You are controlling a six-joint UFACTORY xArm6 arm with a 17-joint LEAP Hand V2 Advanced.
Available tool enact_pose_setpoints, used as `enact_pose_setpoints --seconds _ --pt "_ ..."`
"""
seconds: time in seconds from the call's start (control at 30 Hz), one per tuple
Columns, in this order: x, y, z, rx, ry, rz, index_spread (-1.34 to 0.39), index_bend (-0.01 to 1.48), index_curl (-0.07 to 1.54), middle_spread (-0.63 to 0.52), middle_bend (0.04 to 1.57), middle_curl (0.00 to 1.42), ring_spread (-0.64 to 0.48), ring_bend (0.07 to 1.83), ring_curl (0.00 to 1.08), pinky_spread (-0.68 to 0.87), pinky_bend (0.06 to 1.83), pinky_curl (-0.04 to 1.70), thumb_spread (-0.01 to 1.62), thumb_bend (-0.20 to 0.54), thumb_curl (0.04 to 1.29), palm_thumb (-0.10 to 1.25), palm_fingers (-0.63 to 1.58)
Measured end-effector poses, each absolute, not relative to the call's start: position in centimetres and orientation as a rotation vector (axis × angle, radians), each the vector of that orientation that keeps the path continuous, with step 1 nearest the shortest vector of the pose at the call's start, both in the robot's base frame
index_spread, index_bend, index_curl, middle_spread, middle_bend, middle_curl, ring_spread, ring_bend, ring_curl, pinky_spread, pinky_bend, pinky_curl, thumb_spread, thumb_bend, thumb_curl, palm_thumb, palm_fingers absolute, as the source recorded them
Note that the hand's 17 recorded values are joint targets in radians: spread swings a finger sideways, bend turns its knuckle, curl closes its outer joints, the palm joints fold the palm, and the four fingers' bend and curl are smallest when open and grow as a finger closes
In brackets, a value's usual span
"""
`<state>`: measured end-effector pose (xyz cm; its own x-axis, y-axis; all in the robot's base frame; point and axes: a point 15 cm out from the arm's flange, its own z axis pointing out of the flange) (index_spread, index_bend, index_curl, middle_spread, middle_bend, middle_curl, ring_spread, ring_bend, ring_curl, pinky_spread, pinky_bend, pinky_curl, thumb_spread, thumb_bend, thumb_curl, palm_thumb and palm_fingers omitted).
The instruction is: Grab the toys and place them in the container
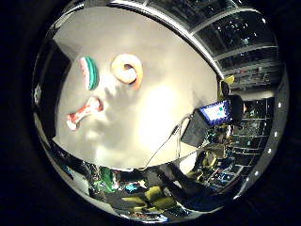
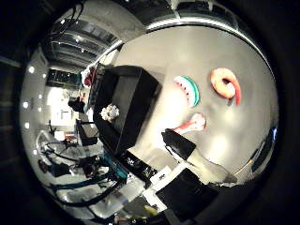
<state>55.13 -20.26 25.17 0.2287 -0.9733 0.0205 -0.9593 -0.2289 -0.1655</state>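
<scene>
Three toys lie on the white table [image 1: 155, 108]: a watermelon slice [image 1: 89, 72], an orange shrimp curled in a ring [image 1: 127, 69], and a red and white bone-shaped toy [image 1: 83, 113]. A black container [image 2: 125, 101] stands on the table beside the watermelon slice, with a small white toy [image 2: 110, 112] inside it. My right hand [image 2: 194, 161] is well above the table; one black-tipped white finger reaches out straight, ending beside the bone-shaped toy in the thumb side view. Nothing is held.
A laptop [image 1: 214, 113] with a lit screen sits near the table's edge, past the toys. Glass walls and room clutter surround the table. Wide bare tabletop lies between the toys and the laptop.
</scene>
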Motion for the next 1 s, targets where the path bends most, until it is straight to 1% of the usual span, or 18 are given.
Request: enact_pose_setpoints --seconds 0.17,0.23,0.33,0.47,0.57,0.9,1.0 --pt "58.7 -21.9 21.3 -2.409 1.871 -0.16 -0.36 0.15 0.25 0.05 0.2 0.33 0.15 0.27 0.26 0.37 0.39 0.31 1.0 -0.028 0.32 0.65 0.08" --pt "59.6 -22.6 19.5 -2.454 1.866 -0.153 -0.36 0.15 0.25 0.05 0.2 0.33 0.16 0.26 0.26 0.37 0.39 0.31 1.0 -0.028 0.32 0.65 0.07" --pt "59.9 -23.6 16.6 -2.531 1.856 -0.149 -0.36 0.15 0.25 0.05 0.2 0.33 0.16 0.27 0.27 0.37 0.39 0.31 1.0 -0.03 0.32 0.64 0.07" --pt "61.3 -25.3 14.2 -2.642 1.801 -0.261 -0.36 0.15 0.25 0.04 0.2 0.33 0.15 0.27 0.27 0.36 0.39 0.31 1.0 -0.027 0.32 0.62 0.07" --pt "61.4 -25.8 12.6 -2.725 1.769 -0.282 -0.36 0.15 0.25 0.04 0.21 0.34 0.15 0.26 0.27 0.36 0.39 0.31 0.99 -0.027 0.32 0.62 0.07" --pt "62.8 -26.9 9.7 -2.899 1.651 -0.407 -0.37 0.15 0.25 0.03 0.21 0.34 0.14 0.26 0.27 0.36 0.38 0.31 0.98 -0.029 0.31 0.61 0.08" --pt "63.4 -26.9 9.1 -2.951 1.6 -0.45 -0.37 0.13 0.24 0.02 0.22 0.34 0.12 0.29 0.27 0.37 0.39 0.31 0.98 -0.029 0.31 0.59 0.1"
